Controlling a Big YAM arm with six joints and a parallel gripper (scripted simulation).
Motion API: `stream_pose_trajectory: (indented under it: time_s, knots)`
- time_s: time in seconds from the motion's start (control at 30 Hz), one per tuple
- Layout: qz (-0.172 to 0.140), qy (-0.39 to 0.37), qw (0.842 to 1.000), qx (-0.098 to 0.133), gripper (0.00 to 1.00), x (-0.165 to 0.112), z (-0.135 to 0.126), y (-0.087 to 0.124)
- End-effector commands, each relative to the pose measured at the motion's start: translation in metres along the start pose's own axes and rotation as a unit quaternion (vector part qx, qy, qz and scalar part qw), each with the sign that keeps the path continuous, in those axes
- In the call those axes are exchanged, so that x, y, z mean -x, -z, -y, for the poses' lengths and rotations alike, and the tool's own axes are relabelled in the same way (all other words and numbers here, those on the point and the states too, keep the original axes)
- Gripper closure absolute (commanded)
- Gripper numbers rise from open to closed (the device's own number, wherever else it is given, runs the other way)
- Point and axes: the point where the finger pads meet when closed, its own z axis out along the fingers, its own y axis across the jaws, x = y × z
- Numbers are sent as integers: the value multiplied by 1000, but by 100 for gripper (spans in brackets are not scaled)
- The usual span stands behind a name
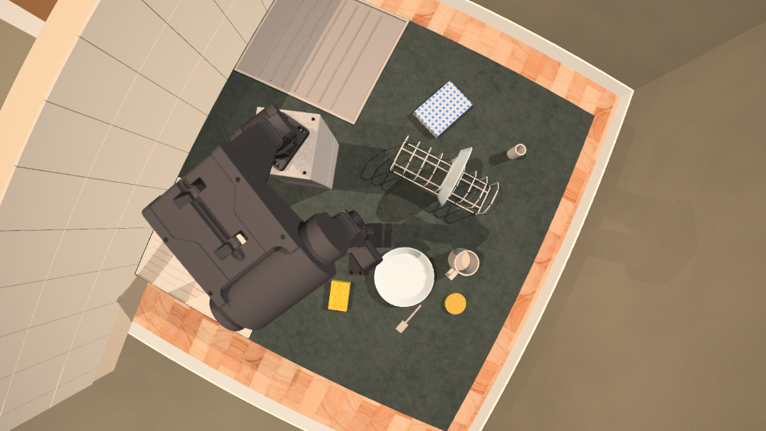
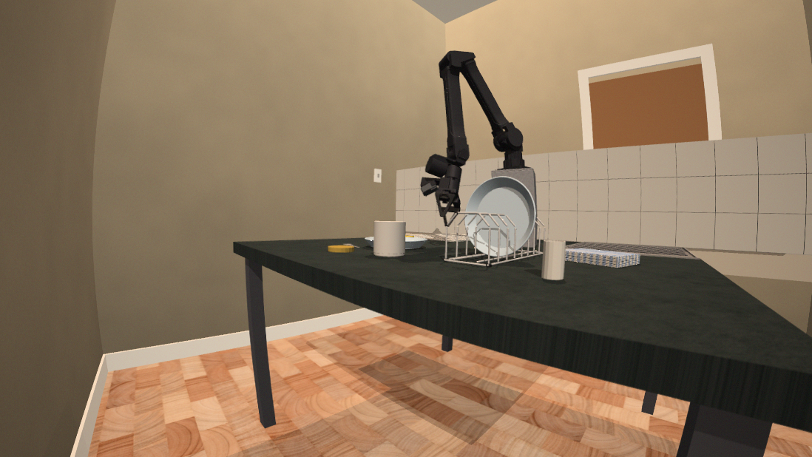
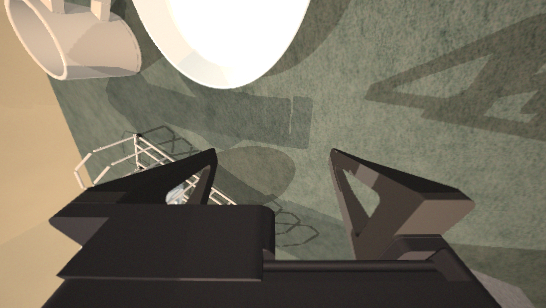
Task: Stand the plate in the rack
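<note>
A white plate [image 1: 403, 276] lies flat on the dark counter; it also shows at the top of the wrist view [image 3: 225, 35]. The wire dish rack [image 1: 444, 175] stands farther back with a second plate [image 1: 454, 176] upright in a slot toward one end; its other slots are empty. From the side, the rack [image 2: 489, 244] stands on the counter and the upright plate [image 2: 501, 214] leans in it. My gripper [image 1: 374, 248] is open and empty, hanging above the counter just beside the lying plate's rim, between that plate and the rack. Its fingers point down at bare counter.
A mug [image 1: 464, 262] stands right beside the lying plate. A yellow sponge [image 1: 339, 295], an orange disc [image 1: 455, 303] and a small spatula [image 1: 408, 319] lie near its front. A small cup [image 1: 516, 151] and a blue dotted cloth [image 1: 442, 108] lie beyond the rack.
</note>
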Motion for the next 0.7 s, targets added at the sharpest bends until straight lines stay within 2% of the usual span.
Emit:
stream_pose_trajectory:
  time_s: [0.0, 0.07, 0.1, 0.13, 0.23, 0.33, 0.37, 0.43, 0.63, 0.67]
  knots:
    - [41, -97, 994, 13, 0, 3, -1, -5]
    - [41, -97, 994, 13, 0, 3, -1, -5]
    - [58, -127, 990, 21, 0, 7, -3, -4]
    - [58, -127, 990, 21, 0, 7, -3, -4]
    - [89, -182, 978, 40, 0, 16, -6, -2]
    - [102, -207, 972, 50, 0, 19, -8, 0]
    - [113, -230, 965, 61, 0, 23, -10, 1]
    - [113, -230, 965, 61, 0, 23, -10, 1]
    - [153, -320, 929, 107, 0, 35, -16, 10]
    - [153, -320, 929, 107, 0, 35, -16, 10]
